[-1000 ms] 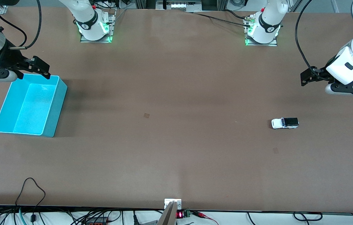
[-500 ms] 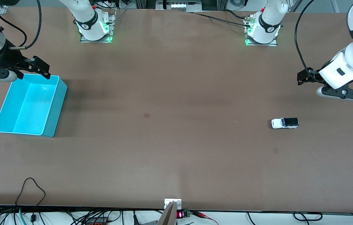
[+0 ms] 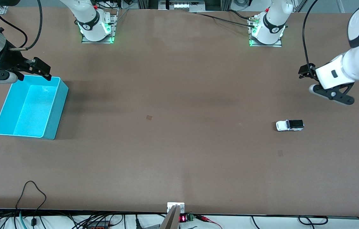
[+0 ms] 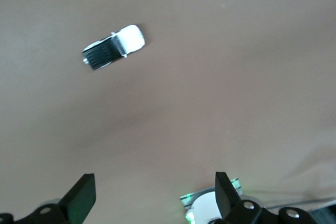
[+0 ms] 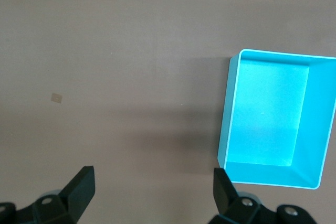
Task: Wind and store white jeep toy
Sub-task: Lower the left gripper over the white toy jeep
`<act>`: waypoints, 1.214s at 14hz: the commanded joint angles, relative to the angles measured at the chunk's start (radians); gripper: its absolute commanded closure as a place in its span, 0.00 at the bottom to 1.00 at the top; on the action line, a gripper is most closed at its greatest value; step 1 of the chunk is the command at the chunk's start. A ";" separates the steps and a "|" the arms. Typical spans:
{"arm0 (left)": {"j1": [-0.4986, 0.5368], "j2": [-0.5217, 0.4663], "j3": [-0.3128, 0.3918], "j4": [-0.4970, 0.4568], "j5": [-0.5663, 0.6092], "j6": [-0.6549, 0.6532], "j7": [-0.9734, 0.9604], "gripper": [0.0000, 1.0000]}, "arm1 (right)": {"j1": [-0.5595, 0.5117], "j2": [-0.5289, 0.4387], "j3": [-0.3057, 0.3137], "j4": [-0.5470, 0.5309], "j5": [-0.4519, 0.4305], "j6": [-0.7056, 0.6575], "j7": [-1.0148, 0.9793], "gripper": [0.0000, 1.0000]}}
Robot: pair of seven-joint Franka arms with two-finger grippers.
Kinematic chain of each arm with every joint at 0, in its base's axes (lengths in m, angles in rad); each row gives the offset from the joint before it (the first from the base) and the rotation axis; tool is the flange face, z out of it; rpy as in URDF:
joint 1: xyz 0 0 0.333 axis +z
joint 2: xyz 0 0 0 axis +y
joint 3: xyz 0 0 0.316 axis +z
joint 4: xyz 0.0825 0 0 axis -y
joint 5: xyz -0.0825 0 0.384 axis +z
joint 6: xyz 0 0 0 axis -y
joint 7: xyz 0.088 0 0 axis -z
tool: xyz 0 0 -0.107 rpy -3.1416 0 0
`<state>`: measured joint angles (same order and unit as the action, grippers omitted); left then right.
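Table [image 3: 179, 95]: one white jeep toy [image 3: 289, 125], one bin [image 3: 30, 106].

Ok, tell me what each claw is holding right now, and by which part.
Nothing is held. The left claw is open over bare table, apart from the white jeep toy. The right claw waits open, by the cyan bin.

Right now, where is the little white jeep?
The white jeep toy sits on the bare table toward the left arm's end, nearer the front camera than the left gripper hanging above, and apart from the cyan bin.
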<state>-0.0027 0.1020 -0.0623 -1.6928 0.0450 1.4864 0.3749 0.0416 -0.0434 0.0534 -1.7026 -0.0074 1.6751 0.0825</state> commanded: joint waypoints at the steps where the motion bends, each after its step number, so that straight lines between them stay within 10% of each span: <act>1: 0.030 0.054 -0.001 -0.011 -0.010 0.061 0.196 0.00 | 0.003 0.002 0.003 0.001 -0.006 0.001 0.014 0.00; 10: 0.119 0.298 0.003 -0.129 0.077 0.524 0.957 0.00 | 0.003 0.002 0.003 0.001 -0.006 0.001 0.014 0.00; 17: 0.118 0.326 0.001 -0.304 0.186 0.864 1.041 0.00 | 0.003 0.002 0.003 0.001 -0.006 -0.002 0.014 0.00</act>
<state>0.1118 0.4508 -0.0579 -1.9538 0.1940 2.3086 1.3900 0.0419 -0.0387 0.0535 -1.7027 -0.0074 1.6760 0.0825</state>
